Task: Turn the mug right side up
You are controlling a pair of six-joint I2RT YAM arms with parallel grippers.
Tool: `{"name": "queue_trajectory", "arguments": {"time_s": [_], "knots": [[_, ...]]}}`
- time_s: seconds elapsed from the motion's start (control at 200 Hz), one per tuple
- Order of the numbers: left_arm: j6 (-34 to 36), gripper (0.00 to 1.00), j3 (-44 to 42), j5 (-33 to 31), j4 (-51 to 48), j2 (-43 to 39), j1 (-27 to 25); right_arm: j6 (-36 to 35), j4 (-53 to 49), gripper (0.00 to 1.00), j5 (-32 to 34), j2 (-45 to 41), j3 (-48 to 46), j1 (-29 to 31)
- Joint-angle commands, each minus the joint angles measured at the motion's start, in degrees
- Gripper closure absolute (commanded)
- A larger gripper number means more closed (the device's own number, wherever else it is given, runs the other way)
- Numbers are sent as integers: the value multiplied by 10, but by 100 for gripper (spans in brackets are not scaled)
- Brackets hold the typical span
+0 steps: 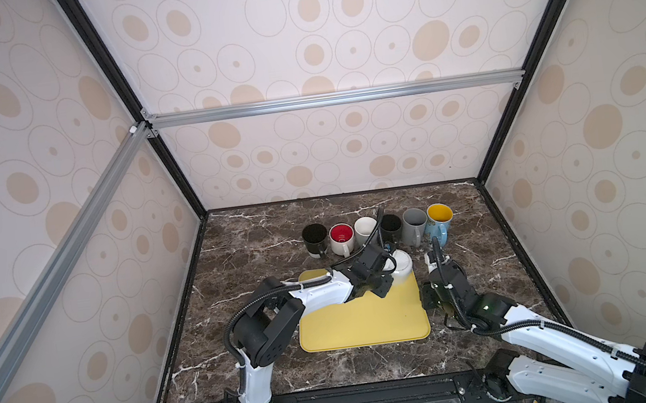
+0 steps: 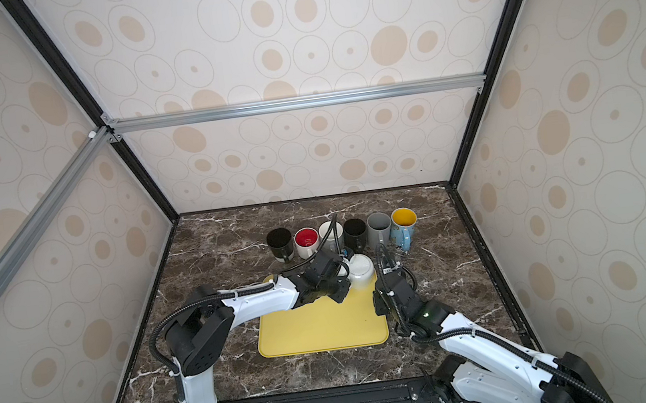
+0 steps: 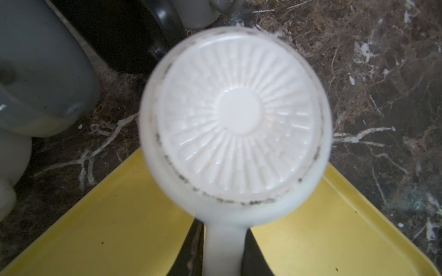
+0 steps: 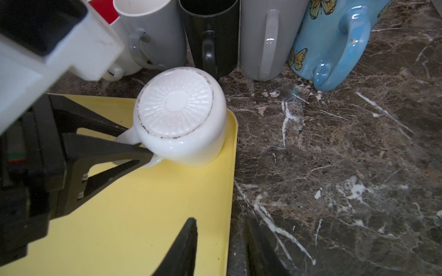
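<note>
1. Marble table, veined brown; yellow tray on it.
2. Mug upside down at tray's far right corner, glossy white, ribbed base up, axis near vertical.
3. My left gripper pinches its handle; right gripper slightly parted, empty.

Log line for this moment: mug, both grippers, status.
white mug: upside down on yellow tray corner | left gripper: shut on handle | right gripper: open, empty, at tray edge | flip: not yet done
</note>
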Motion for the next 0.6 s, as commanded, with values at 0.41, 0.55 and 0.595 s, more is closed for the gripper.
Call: {"name": "queue_trajectory", "arguments": {"time_s": [0.41,0.55,0.595], "knots": [[14,100,6,-16,-11,-42,1,4,-11,64,-5,-22,-9,-3],[14,100,-9,-12,-3,-69,-2,8,-17,65,-15,-30,-5,-3],[11,100,-16,-11,3,-80,-3,9,-19,65,-21,-34,-5,-3]]}}
